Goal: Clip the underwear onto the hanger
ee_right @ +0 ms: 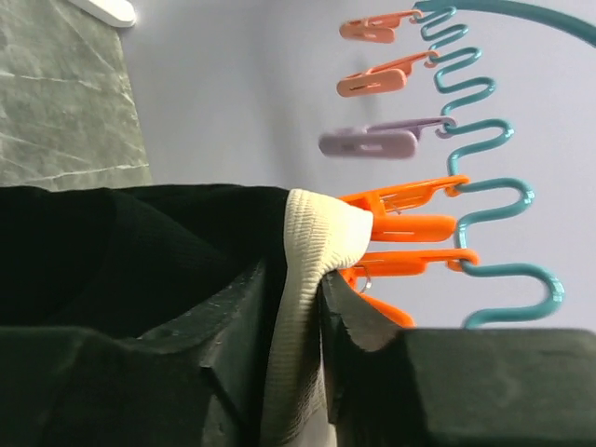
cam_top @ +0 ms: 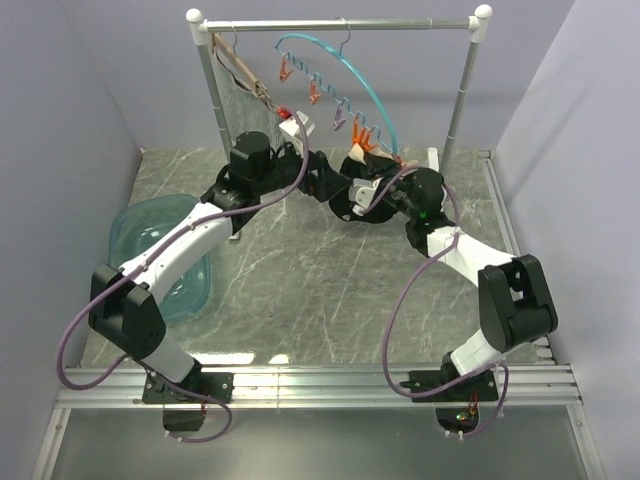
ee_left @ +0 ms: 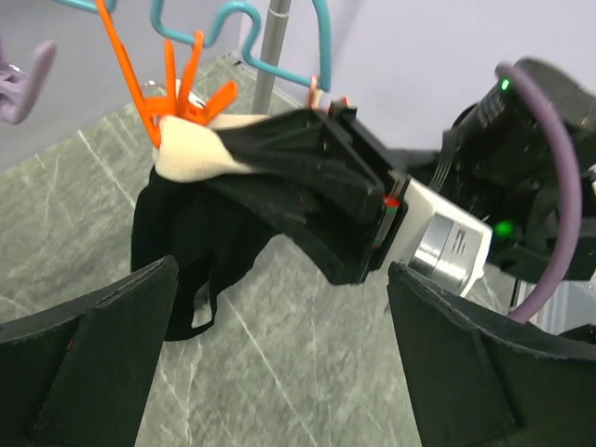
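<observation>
Between raised right gripper's (ee_right: 296,284) fingers, clamped pale waistband of small black fabric underwear (ee_right: 121,251), pinned just beyond by orange clip (ee_right: 410,209) on thin teal plastic hanger (ee_right: 503,196). Faced by left gripper (ee_left: 279,372), spread wide, empty. Beside left forearm, translucent teal tub (cam_top: 150,250).

Nothing legible shows in any view; the silver wrist block (ee_left: 453,244) bears small dark marks, too blurred to read. The green light (ee_left: 506,228) beside it is a plain dot.

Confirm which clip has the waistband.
The bright orange clip just below the purple clip: the pale waistband of the underwear sits in it. Clips above hang empty.
</observation>
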Robot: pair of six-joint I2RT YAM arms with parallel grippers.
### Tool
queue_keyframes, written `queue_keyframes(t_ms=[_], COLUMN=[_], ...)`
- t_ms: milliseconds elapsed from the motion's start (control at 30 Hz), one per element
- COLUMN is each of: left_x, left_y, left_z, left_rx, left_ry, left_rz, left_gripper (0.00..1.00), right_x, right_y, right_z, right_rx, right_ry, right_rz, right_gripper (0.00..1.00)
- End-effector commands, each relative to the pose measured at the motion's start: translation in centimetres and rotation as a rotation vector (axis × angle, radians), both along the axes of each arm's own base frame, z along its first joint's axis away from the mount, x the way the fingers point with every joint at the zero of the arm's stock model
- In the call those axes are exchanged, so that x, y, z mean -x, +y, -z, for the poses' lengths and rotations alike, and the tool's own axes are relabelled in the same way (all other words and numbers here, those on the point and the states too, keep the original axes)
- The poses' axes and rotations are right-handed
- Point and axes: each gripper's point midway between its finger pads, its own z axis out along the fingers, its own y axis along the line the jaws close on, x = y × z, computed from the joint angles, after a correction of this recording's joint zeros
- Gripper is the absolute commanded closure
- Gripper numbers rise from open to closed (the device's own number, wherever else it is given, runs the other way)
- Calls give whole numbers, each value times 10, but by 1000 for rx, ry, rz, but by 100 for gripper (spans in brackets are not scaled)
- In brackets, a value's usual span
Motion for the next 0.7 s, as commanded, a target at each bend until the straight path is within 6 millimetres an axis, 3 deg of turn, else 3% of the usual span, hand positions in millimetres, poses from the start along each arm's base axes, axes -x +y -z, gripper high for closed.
queue_keyframes(t_ms=[0,67,133,200,367,433,667], left_x=[12,13,16,21,29,31,37], left_y=[8,13,20,26,39,44,55], left_z=[-12,-11,4,3,4,8,16], left_rx=[-44,-56,-97,-108,-119,-131,-160], left_ry=[-58,-60,-30,-36,-35,-25,63], left_rz=[-17,-42,-56,-68,-106,-116,-149], left_gripper=[1,1,1,1,1,1,1], right_x=[16,23,30,40,63,73,108], right_y=[4,4,6,7,10,11,9], right_z=[-25,-24,-18,-18,-22,-23,-39], right_rx=[-4,-4,3,-2,-22,-39,-125], right_ry=[-34,-20,6,18,64,84,188], right_rz=[-29,-32,-39,-47,-63,-67,-102], right_gripper=[63,53,42,36,10,5,4])
